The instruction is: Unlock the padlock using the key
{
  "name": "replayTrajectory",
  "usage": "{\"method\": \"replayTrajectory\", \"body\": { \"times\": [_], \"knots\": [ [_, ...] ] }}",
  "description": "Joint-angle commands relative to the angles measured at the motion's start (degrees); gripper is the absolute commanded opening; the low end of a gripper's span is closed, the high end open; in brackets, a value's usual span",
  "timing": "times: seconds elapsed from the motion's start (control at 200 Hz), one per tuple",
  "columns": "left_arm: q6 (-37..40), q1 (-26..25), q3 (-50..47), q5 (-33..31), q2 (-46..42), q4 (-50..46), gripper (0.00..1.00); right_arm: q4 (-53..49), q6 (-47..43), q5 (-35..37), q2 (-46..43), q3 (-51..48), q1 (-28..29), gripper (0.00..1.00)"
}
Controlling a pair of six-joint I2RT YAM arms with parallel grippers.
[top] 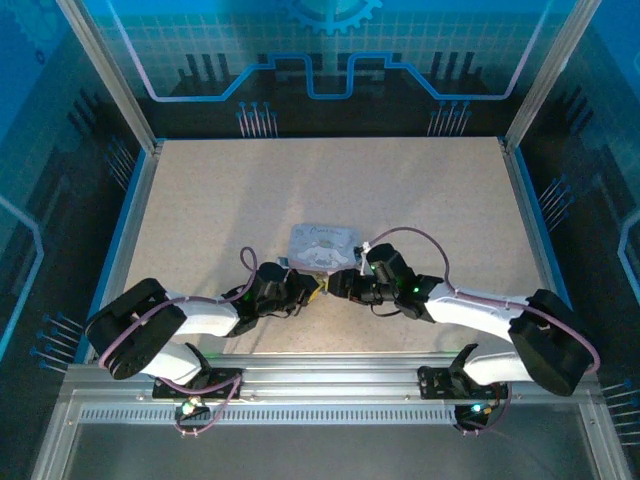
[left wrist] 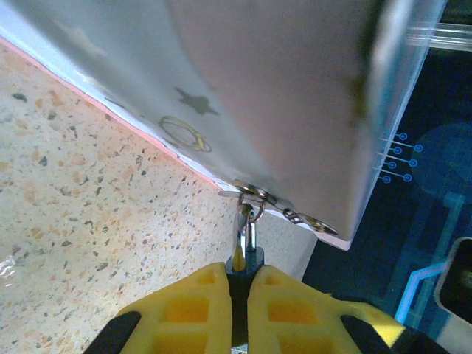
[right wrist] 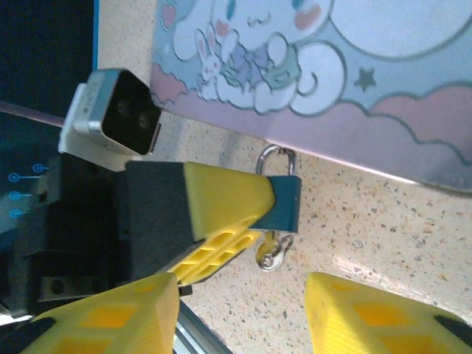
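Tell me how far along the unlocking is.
Done: left gripper clamps the padlock, and the key appears seated in it. In hand: the open right gripper hovers by the key. Left: gripping and turning it; the padlock hangs shut on the tin.

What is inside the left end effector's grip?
The left end effector clamps the padlock, shackle hooked through the cartoon tin's hasp. The key's head shows at its bottom end; the blade and part of the body are covered.
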Motion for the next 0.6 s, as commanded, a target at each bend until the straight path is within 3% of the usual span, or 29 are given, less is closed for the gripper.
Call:
{"method": "replayTrajectory", "body": {
  "times": [0.0, 0.405, 0.595],
  "knots": [
    [-1.3, -0.4, -0.1, -0.8, -1.6, -2.8, 0.03, -9.0, -8.6, 2.3, -2.7, 4.2, -0.5, 0.57],
    [-0.8, -0.1, 1.8, 0.2, -2.7, -7.3, 0.03, -10.2, -20.2, 4.3, -9.2, 5.0, -1.0, 0.96],
    [-1.0, 0.1, 2.8, 0.4, -4.4, -10.7, 0.04, -13.8, -31.2, 9.0, -13.8, 5.2, -0.9, 1.00]
  ]
}}
